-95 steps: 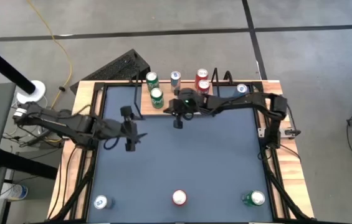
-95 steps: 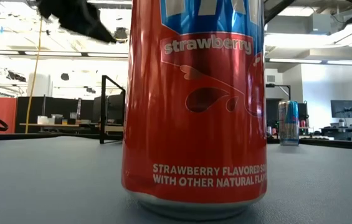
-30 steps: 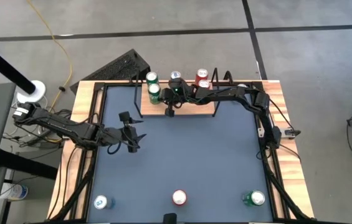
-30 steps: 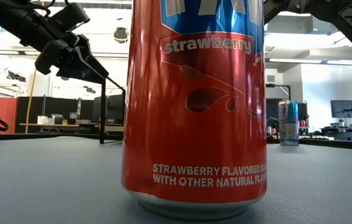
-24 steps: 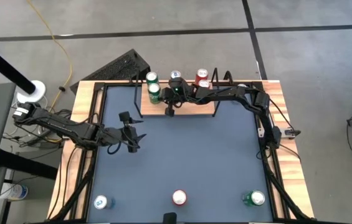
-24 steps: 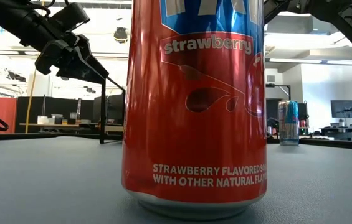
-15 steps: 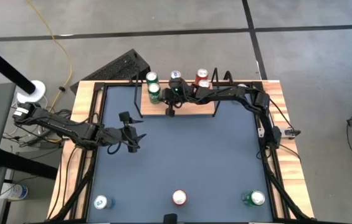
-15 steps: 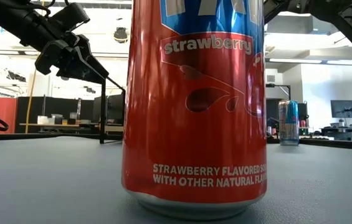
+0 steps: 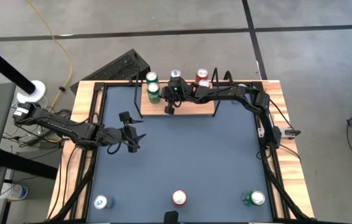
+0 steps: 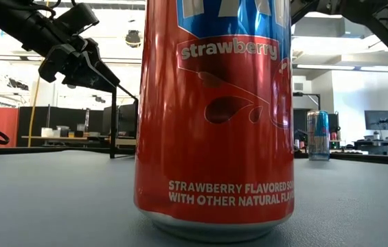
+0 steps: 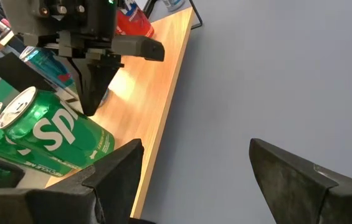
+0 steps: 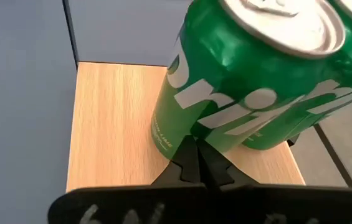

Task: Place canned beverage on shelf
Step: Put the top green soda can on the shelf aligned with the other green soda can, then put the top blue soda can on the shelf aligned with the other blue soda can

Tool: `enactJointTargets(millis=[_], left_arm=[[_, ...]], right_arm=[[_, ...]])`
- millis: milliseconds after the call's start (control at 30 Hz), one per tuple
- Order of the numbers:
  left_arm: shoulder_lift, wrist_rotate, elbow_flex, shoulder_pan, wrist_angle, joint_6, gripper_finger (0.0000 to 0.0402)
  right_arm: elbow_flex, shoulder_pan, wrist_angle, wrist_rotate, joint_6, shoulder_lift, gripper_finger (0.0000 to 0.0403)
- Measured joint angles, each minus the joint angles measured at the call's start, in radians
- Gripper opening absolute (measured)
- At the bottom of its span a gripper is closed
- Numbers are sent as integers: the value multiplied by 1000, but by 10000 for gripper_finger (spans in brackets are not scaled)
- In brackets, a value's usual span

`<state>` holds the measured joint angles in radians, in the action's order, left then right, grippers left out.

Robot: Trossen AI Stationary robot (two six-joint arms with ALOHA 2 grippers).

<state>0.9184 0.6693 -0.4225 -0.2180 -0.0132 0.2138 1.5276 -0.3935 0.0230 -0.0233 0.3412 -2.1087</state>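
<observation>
your right claw (image 9: pixel 170 109) sits pressed together, holding nothing, over the shelf (image 9: pixel 188 107), just beside the two green cans (image 9: pixel 154 92) standing at the shelf's left end. a blue can (image 9: pixel 175 76) and two red cans (image 9: pixel 202 79) also stand on the shelf. your left claw (image 9: pixel 131 132) hangs with fingers apart and empty over the tabletop (image 9: pixel 188 155), in front of the shelf's left end.
</observation>
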Motion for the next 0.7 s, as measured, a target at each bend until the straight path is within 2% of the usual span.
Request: enactJointTargets(millis=[400, 700], left_arm=[[0, -5, 0, 0, 0, 0, 282], [0, -6, 0, 0, 3, 0, 282]], right_arm=[[0, 7, 69, 3, -1, -6, 0], [0, 12, -52, 3, 3, 23, 0]])
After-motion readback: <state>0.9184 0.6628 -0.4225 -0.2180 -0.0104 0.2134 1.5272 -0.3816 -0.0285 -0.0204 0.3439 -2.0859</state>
